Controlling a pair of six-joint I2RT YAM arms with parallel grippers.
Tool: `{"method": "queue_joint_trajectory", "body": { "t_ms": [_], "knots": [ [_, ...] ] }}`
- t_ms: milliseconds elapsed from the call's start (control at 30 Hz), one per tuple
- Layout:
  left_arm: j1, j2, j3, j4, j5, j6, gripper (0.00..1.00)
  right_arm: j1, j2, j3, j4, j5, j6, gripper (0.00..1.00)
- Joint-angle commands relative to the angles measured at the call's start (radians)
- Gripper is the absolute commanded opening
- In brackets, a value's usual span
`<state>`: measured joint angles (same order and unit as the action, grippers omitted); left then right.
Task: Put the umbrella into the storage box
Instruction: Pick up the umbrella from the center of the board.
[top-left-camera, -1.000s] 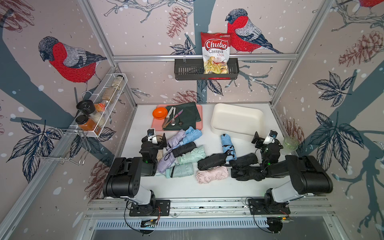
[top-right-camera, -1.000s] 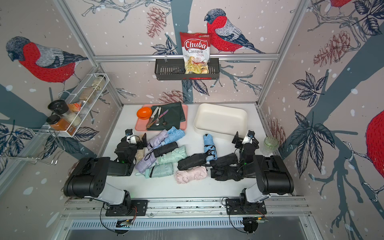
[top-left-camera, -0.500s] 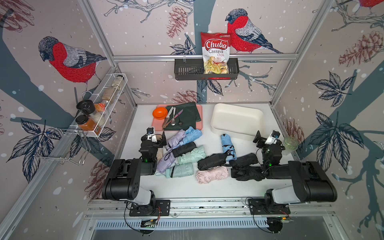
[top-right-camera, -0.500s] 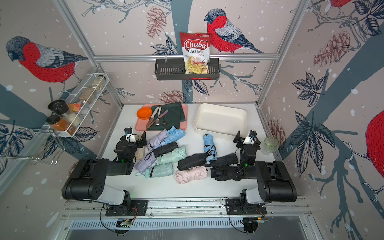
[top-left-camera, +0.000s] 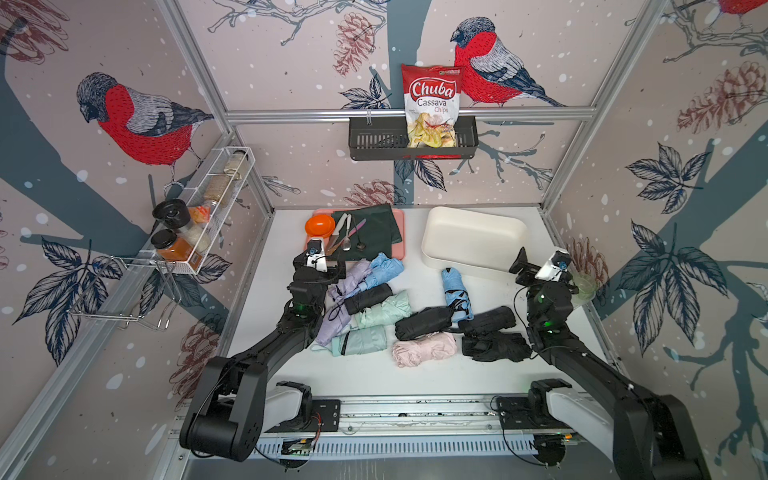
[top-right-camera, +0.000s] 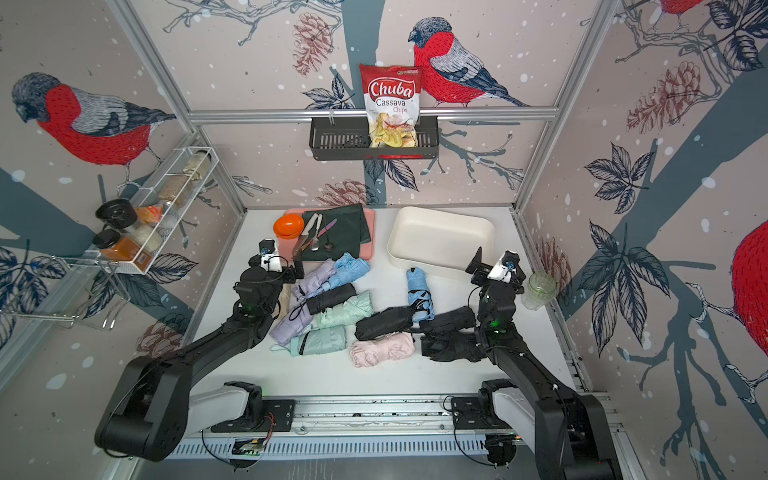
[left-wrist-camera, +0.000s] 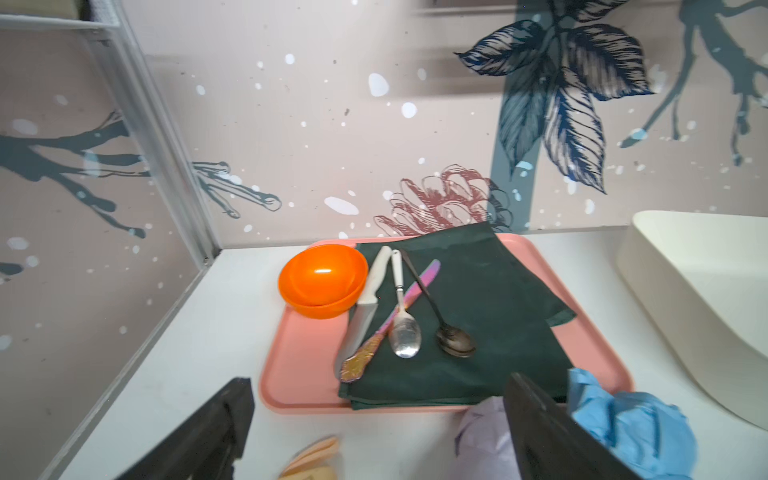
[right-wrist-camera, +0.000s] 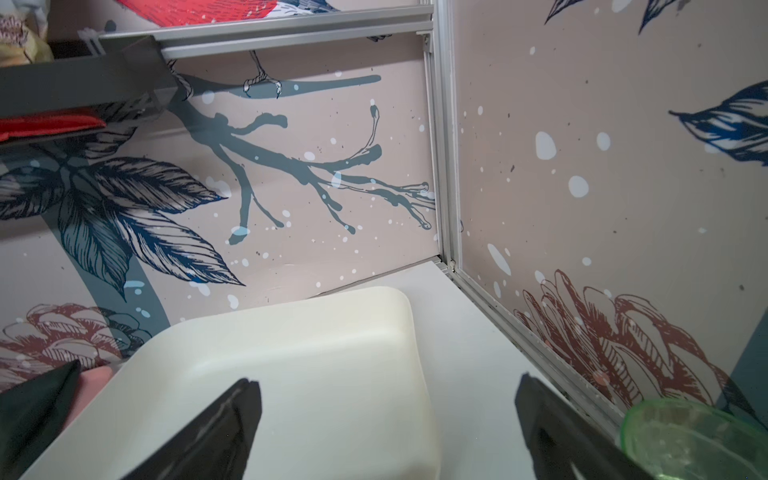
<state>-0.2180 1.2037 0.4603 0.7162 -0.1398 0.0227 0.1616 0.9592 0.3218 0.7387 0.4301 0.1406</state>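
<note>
Standing open-topped, storage box (top-left-camera: 473, 241); light blue umbrella (top-left-camera: 455, 291) just beside its near wall; right gripper (right-wrist-camera: 386, 395) near the box, left gripper (left-wrist-camera: 378, 399) well apart from it, both spread wide, unladen.

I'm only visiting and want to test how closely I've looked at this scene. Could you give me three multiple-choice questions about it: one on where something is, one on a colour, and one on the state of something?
1. The storage box is:
A. upside down
B. upright and empty
C. closed with a lid

2. The bowl on the pink tray is:
A. orange
B. green
C. white

3. The chips bag stands:
A. in the storage box
B. on the pink tray
C. in the black wall basket

Answers:
1 B: both top views show its bare inside, open to the top.
2 A: it shows bright orange in the left wrist view.
3 C: its lower half sits behind the slotted front of the black wall basket.
</note>
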Motion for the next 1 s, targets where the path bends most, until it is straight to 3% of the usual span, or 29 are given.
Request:
{"method": "queue_joint_trajectory", "body": {
  "t_ms": [0,100,167,400,700,967],
  "knots": [
    [-0.029,-0.016,0.07,-0.166,0.137,-0.014,0.97,0.003,-0.064,0.055,-0.298,0.099,0.142,1.0],
    [-0.056,0.018,0.165,-0.302,0.316,0.007,0.97,0.005,-0.096,0.124,-0.472,0.095,0.207,1.0],
    [-0.103,0.057,0.229,-0.394,0.376,0.053,0.97,0.007,-0.094,0.182,-0.606,0.108,0.266,1.0],
    [-0.314,0.254,0.447,-0.679,0.422,0.203,0.97,0.01,-0.063,0.344,-1.017,0.14,0.461,1.0],
    [-0.511,0.436,0.611,-0.961,0.434,0.282,0.97,0.015,-0.051,0.367,-1.047,0.121,0.479,1.0],
    [-0.615,0.427,0.599,-1.027,0.334,0.236,0.97,0.019,-0.006,0.373,-1.034,0.119,0.474,1.0]
  ]
}}
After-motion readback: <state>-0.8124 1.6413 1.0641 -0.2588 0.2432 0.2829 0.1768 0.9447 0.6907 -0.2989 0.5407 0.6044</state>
